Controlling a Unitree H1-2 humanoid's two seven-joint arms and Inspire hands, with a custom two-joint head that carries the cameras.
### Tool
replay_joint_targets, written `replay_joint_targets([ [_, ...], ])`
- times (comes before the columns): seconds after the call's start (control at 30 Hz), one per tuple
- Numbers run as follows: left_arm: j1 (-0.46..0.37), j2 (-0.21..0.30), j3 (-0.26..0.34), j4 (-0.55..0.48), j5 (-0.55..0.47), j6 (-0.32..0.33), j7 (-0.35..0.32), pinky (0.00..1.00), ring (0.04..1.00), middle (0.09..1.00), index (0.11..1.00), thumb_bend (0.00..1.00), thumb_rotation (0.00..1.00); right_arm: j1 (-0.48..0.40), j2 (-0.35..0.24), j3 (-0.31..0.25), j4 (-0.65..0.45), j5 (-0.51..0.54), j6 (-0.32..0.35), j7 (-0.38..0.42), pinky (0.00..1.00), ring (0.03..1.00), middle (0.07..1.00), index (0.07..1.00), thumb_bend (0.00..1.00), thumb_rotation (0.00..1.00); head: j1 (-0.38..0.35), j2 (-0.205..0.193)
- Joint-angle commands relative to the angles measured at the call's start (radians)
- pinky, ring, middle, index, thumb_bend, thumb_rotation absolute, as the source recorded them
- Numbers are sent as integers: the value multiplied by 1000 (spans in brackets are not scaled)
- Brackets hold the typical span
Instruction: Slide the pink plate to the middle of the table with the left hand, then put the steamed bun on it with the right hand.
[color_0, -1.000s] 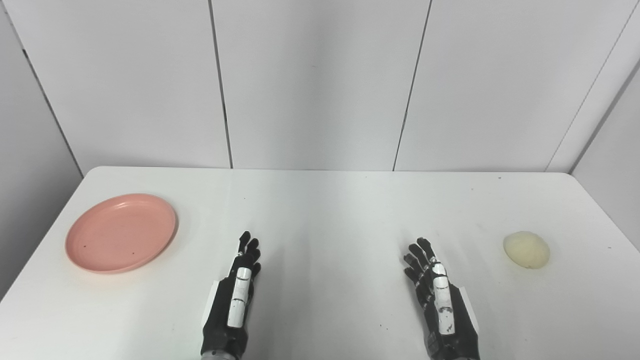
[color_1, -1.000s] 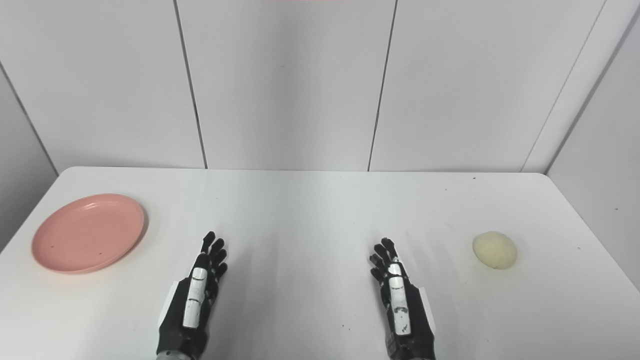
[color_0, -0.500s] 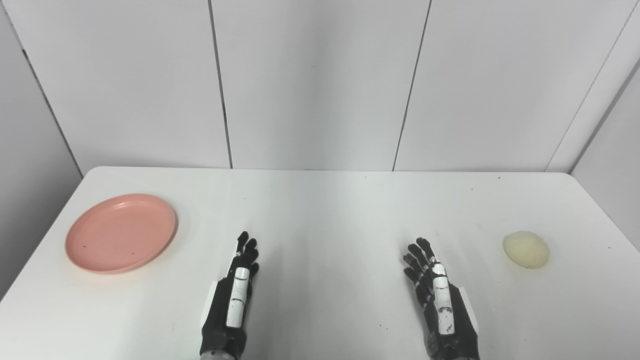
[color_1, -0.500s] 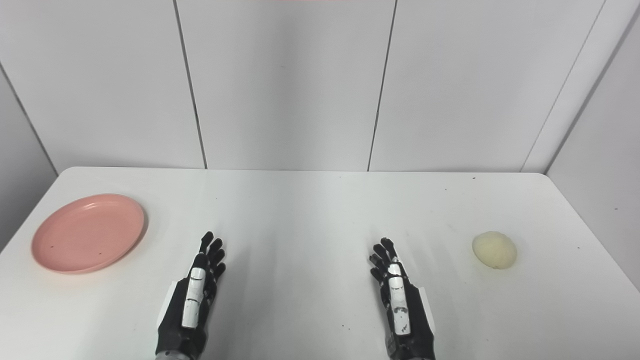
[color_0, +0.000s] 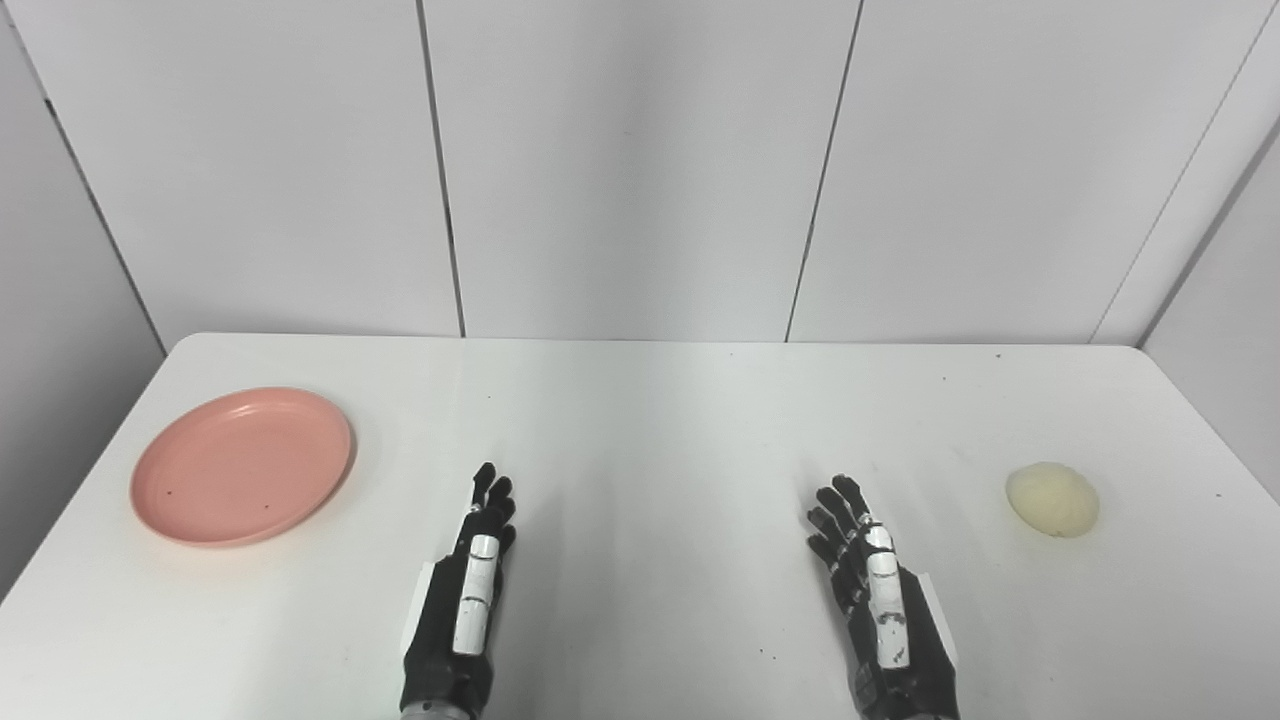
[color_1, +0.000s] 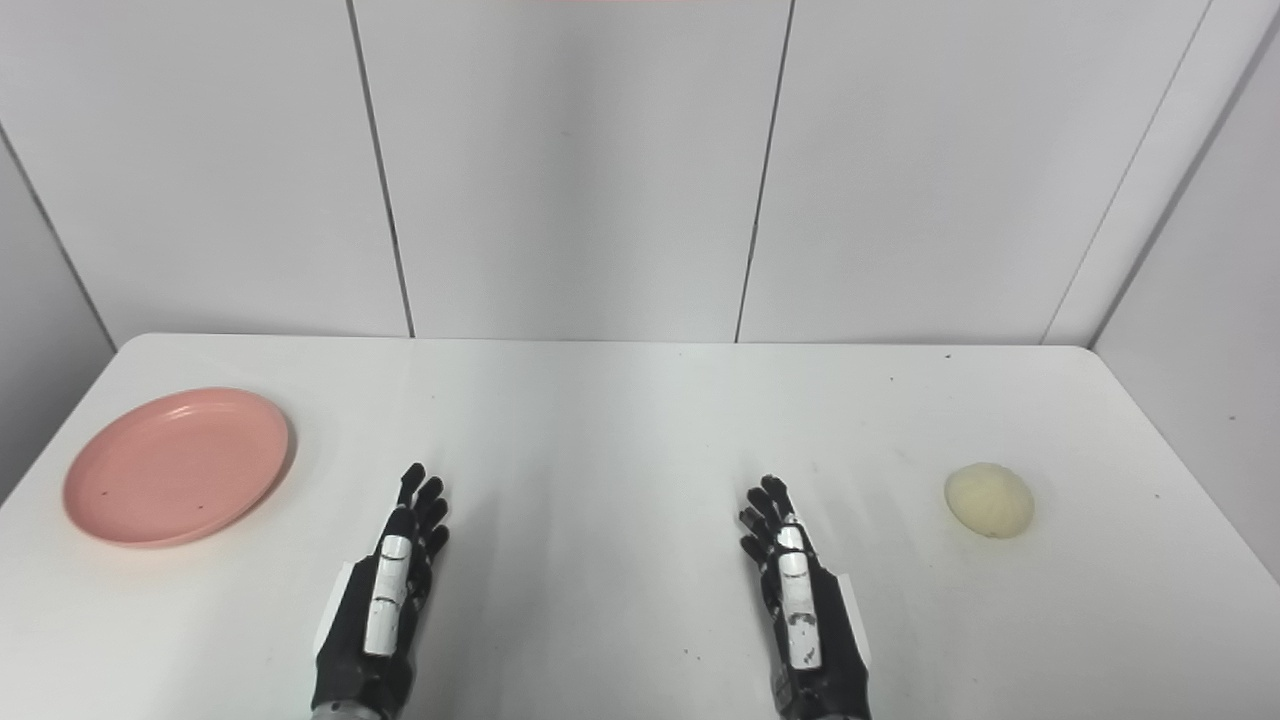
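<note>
So: one pink plate (color_0: 241, 466), one steamed bun (color_0: 1052, 499), two hands, one white table (color_0: 640, 420). Nothing else on the surface apart from a few small dark specks.

Plate is round, shallow, raised rim, smooth matte salmon-pink (looks like plastic, can't confirm), with a couple of tiny dark dots on its face. It sits flat near the table's left edge, well apart from the middle.

Bun is a pale cream dome, slightly rough surface, lying near the right edge, well apart from the plate.

Left hand (color_0: 462, 600) is black with a white strip along the top, fingers stretched forward and slightly spread, holding nothing. It is near the front edge, left of centre, well apart from the plate.

Right hand (color_0: 878, 605) has the same build, fingers extended and fanned a bit, also empty; it is right of centre, clear of the bun.

Table top is smooth and glossy with rounded corners; behind it are plain grey-white wall panels (color_0: 630, 170) with dark vertical seams.
</note>
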Motion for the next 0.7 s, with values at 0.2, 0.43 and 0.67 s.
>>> replay_joint_targets([
  [0.2,-24,-38,-30,36,33,-61,15,1000,1000,1000,1000,712,995,10,-39,-25,55,45,-63,43,955,935,941,949,735,998,84,-22],
  [0.43,-33,-60,-51,74,70,-85,34,1000,1000,1000,1000,686,1000,8,-73,-41,81,63,-77,67,953,940,958,961,714,1000,146,-47],
  [0.67,-39,-73,-64,108,89,-108,46,1000,1000,1000,1000,685,1000,3,-97,-53,107,89,-90,92,963,947,965,965,692,1000,175,-68],
])
